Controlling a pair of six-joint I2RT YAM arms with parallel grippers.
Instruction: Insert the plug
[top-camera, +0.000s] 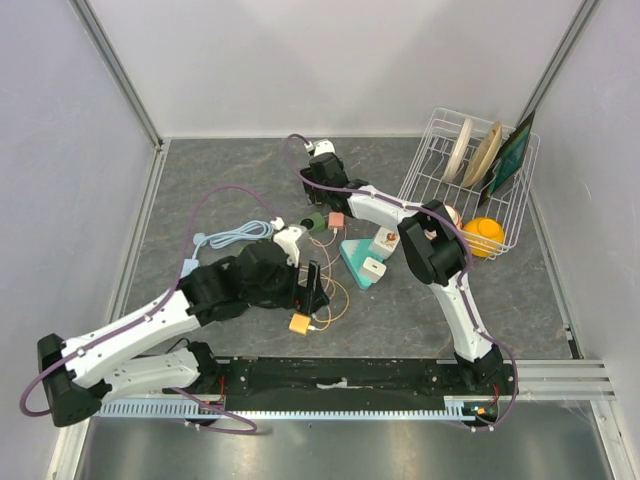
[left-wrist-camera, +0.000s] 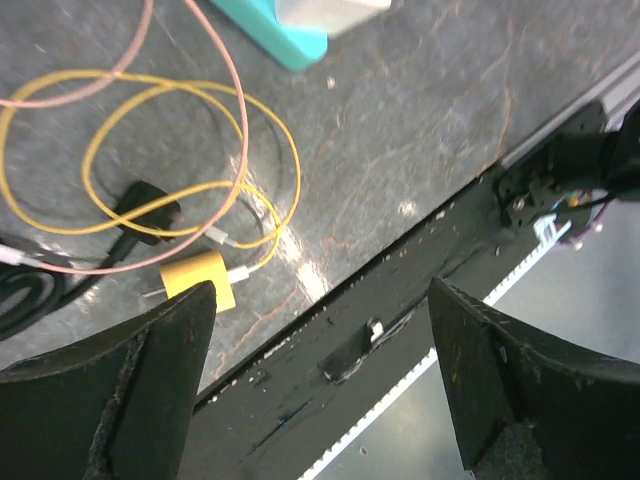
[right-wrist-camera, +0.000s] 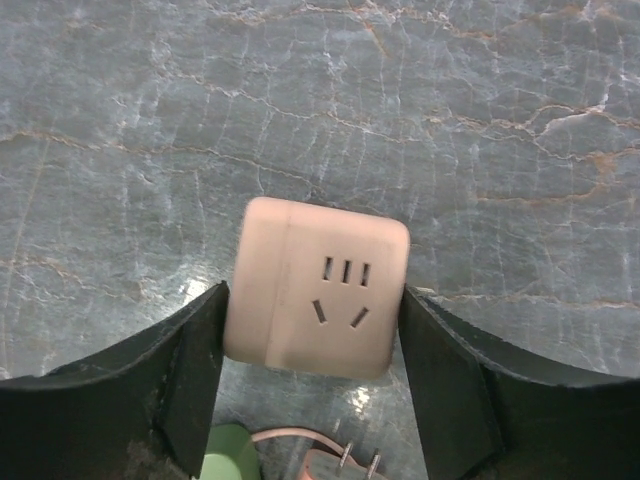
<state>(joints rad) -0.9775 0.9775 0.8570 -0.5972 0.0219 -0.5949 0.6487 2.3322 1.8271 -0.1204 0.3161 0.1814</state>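
One pink plug (right-wrist-camera: 335, 465) cut off beneath right end effector's (right-wrist-camera: 312, 302) gripped socket (right-wrist-camera: 320, 270).

On the grey table (top-camera: 200, 170), the left arm (top-camera: 140, 325) stretches to mid-frame, just beside a yellow plug (top-camera: 299, 323) and its looped cable. The right arm (top-camera: 455, 290) bends toward upper centre. A teal block (top-camera: 350, 252) lies between them. A white wire rack (top-camera: 430, 165) holding plates (top-camera: 462, 150) stands upper right.

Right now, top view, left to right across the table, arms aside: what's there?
blue cable → yellow plug → pink cube → teal stand → rack
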